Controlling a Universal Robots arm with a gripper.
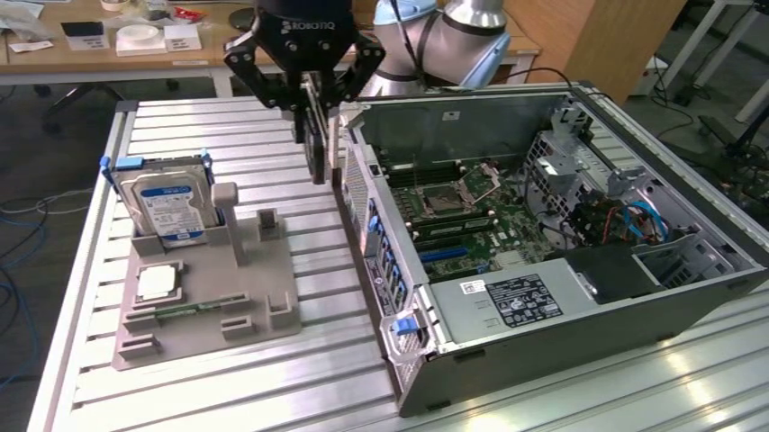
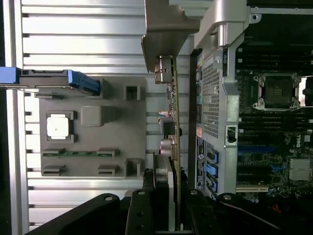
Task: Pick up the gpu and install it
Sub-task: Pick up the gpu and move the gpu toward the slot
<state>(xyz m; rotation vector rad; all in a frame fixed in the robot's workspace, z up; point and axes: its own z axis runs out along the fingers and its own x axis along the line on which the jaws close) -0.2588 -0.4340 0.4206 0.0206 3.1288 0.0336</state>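
Observation:
The gpu (image 1: 316, 135) hangs edge-on in the air, a thin dark card held upright. My gripper (image 1: 315, 101) is shut on its upper edge. It hovers over the table between the grey fixture (image 1: 204, 297) and the rear wall of the open computer case (image 1: 541, 297). In the wrist view the gpu (image 2: 174, 122) runs as a narrow green edge with its silver bracket (image 2: 166, 34) at the far end. My black fingers (image 2: 139, 210) clamp it on both sides. The motherboard (image 1: 469, 216) lies exposed inside the case, with a blue slot (image 1: 447, 256) on it.
A silver hard drive (image 1: 175, 202) with a blue-white label stands upright in the fixture. A processor chip (image 1: 158, 282) and a green memory stick (image 1: 180, 310) lie on the fixture too. The slotted aluminium table (image 1: 240, 396) carries everything. A cluttered desk (image 1: 132, 40) stands behind.

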